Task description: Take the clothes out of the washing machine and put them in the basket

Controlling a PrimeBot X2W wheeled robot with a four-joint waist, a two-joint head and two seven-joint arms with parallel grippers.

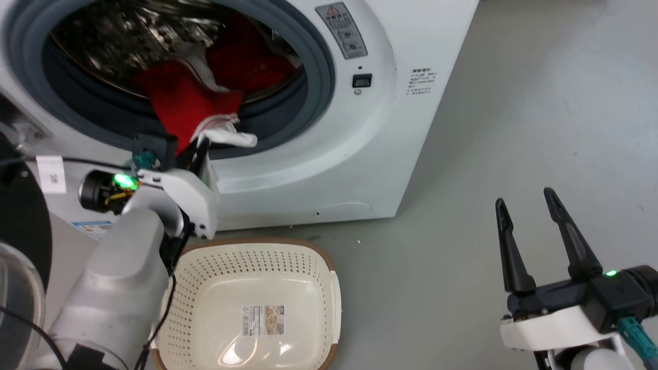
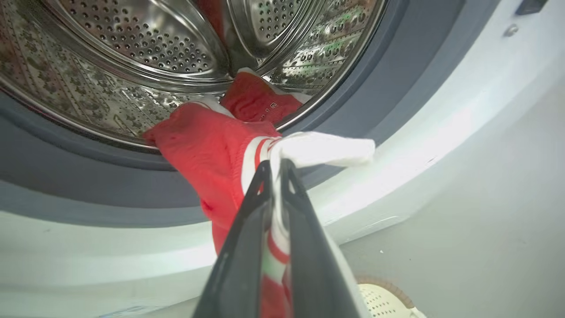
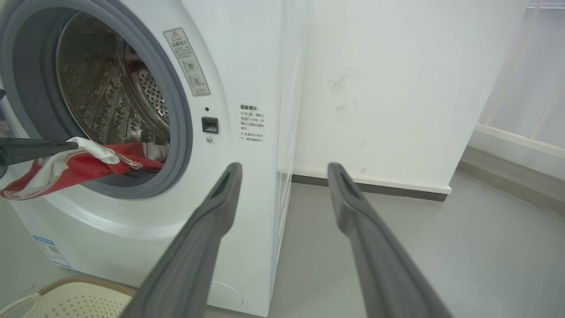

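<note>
setting: grey floor in front of a white wall.
washing machine: white front-loader, at 11 to 12 o'clock in the head view; opening uncovered, steel drum behind a grey rubber ring.
clothes: red with white trim; one garment is draped out over the ring toward 6 o'clock, its striped band hanging outside the opening; a second red piece lies deeper in the drum, at 12 o'clock from the first.
left gripper: fingers pressed together on the striped band of the front garment, just outside the ring.
right gripper: at 4 o'clock in the head view, well apart from the machine; fingers spread, nothing between them.
basket: cream with a brown rim, on the floor at 6 o'clock from the opening; paper label on its bottom, no clothes in it.
progress: judged early; the first garment is about half out and none has been delivered; at least one more is left in the drum.
</note>
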